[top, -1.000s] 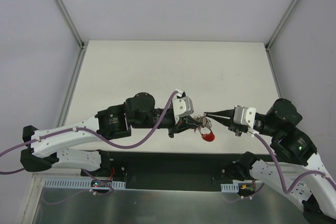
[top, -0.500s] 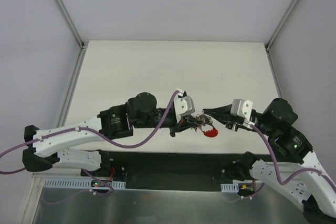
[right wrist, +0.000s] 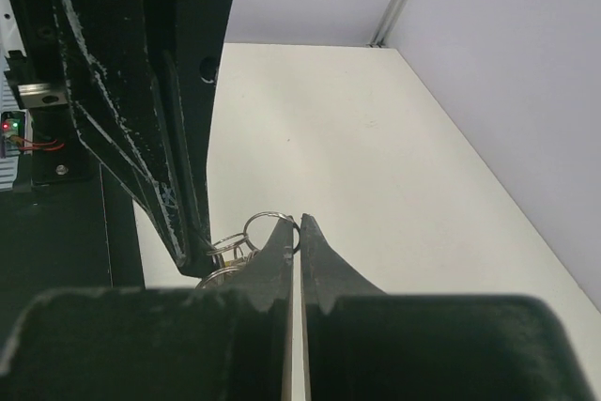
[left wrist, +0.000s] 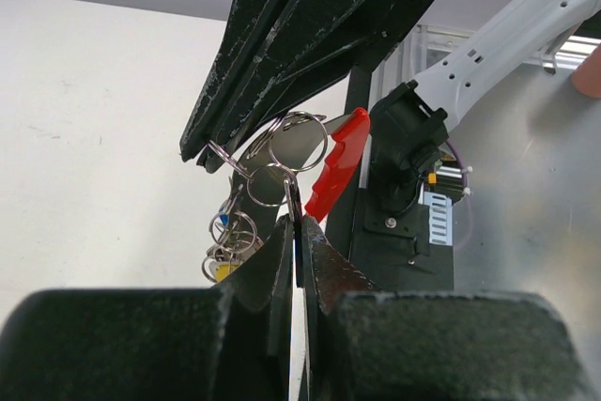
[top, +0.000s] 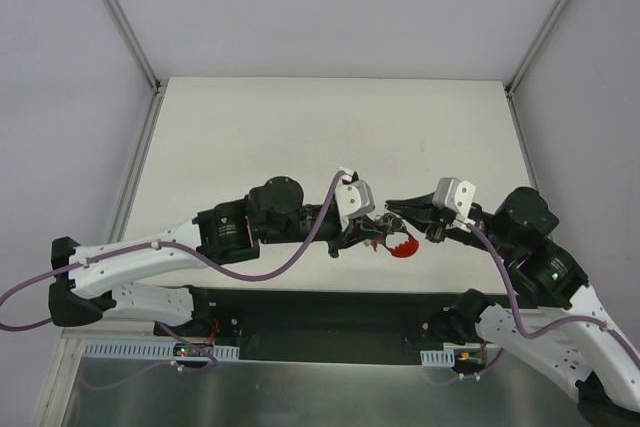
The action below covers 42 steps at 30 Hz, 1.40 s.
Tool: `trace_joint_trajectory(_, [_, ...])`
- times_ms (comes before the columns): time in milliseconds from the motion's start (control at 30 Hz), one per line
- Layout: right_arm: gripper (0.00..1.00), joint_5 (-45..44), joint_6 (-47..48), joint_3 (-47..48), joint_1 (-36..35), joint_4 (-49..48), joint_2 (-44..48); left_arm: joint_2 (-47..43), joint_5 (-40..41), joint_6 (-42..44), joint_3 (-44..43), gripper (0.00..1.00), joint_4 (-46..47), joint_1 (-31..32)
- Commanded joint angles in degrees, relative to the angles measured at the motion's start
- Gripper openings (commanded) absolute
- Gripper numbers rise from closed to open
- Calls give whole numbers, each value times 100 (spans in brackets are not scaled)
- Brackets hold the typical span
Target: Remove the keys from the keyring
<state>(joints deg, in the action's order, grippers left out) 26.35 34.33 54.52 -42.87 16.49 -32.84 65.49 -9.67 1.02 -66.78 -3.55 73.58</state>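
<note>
High above the near edge of the table [top: 300, 127], pinching the keyring [left wrist: 282, 168] with left gripper [left wrist: 297, 229] and right gripper [right wrist: 300, 224] both clamped tight, holding the keys [top: 400, 250] aloft between them, and liable to lose that thin wire and drop the bunch if tugged unevenly.

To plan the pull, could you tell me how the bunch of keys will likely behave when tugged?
Probably floppy: the keys dangle loosely from the keyring. Likely light, as they hang off thin wire. The smooth keyring may slip from the left hand.
</note>
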Motion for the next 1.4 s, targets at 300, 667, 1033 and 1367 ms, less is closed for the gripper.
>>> trace_joint_trajectory(300, [1, -1509, -435, -3, 69, -1166, -117, 367, -545, -84, 262, 0, 39, 104])
trace_joint_trajectory(667, [1, -1606, -699, 23, 77, -1289, -161, 482, -448, -84, 482, 0, 337, 95])
trace_joint_trajectory(1033, [1, -1370, -612, -64, 68, -1210, -126, 272, -185, -260, 640, 0, 531, 86])
trace_joint_trajectory(1367, [1, -1264, -216, -188, 77, -823, -82, -432, -210, -295, 596, 0, 487, 51])
